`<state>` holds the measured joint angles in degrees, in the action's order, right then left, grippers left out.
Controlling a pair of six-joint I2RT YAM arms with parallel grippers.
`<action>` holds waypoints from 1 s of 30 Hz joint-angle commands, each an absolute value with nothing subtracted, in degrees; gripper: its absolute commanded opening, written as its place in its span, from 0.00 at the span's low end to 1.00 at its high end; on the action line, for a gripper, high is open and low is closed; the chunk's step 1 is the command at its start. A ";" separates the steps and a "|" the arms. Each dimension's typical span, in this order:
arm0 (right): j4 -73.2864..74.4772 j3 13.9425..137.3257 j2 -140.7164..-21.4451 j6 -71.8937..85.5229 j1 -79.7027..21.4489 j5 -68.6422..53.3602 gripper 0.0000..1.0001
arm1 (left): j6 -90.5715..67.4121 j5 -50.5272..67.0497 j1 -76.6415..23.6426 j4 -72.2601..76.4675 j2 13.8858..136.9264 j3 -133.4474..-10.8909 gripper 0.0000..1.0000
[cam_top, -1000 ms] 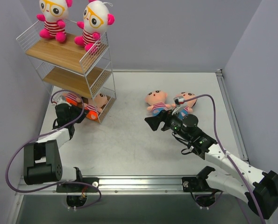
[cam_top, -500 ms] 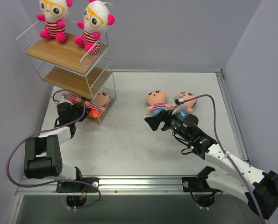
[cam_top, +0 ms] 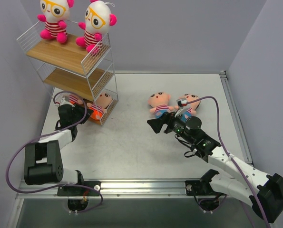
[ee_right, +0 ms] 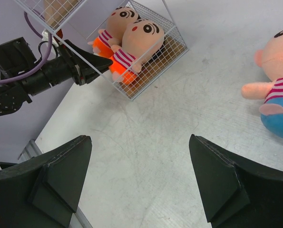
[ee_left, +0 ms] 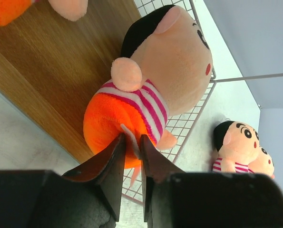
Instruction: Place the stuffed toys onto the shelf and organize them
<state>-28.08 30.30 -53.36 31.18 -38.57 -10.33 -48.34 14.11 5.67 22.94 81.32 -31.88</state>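
Inspector: Grip on the left gripper (ee_left: 131, 141) noted as follows. The jaws are almost closed, with only a thin pale tag at the base of the orange-bottomed toy (ee_left: 151, 90) pinched between them. That toy lies on its side on the lowest board of the shelf (cam_top: 60, 56), its head against the wire mesh.

Operator: What is the risk there?

Inspector: In my judgement, a pull-back without release would drag the toy off the board's near edge, or tug the light rack itself. The neighbouring toy (ee_right: 113, 26) lies apart from it but could shift too.

Operator: And the right side?

Inspector: The right gripper (ee_right: 139, 140) is spread wide, holds nothing and hovers over the table (cam_top: 131, 152). A blue-bottomed toy (cam_top: 159, 102) and a second striped toy (cam_top: 190, 105) lie there close beside each other. A grab at one may snag the other's limb. The white-headed toys (cam_top: 53, 16) sit at the top tier's rail, where a careless high approach could knock them down.
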 commanded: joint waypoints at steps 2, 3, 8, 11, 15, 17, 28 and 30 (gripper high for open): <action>-30.50 31.11 -53.00 30.15 -38.23 -10.72 0.86 | -46.50 11.78 5.10 19.25 76.65 -33.66 0.28; -30.41 31.11 -52.91 30.23 -38.23 -10.64 0.86 | -46.23 11.17 5.27 18.73 76.21 -33.92 0.28; -30.23 31.29 -52.82 30.32 -38.32 -10.63 0.86 | -45.70 11.25 5.27 16.09 75.32 -34.63 0.32; -29.97 31.46 -52.91 30.50 -38.41 -10.63 0.86 | -45.88 10.99 5.27 15.47 74.88 -34.45 0.35; -29.80 31.55 -52.65 30.50 -38.41 -10.63 0.86 | -46.23 10.37 5.36 14.15 74.36 -33.84 0.39; -29.53 31.55 -52.65 30.41 -38.41 -10.46 0.86 | -46.49 10.20 5.36 14.06 73.48 -33.31 0.40; -26.29 33.31 -53.52 28.48 -38.58 -8.44 0.86 | -47.11 5.72 5.89 3.09 65.14 -33.05 0.59; -24.88 34.62 -53.79 27.34 -38.58 -6.87 0.86 | -47.11 4.67 6.06 0.19 61.89 -32.96 0.66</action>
<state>-25.74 30.81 -53.43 29.80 -38.57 -9.58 -47.33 7.38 5.72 5.10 65.91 -32.29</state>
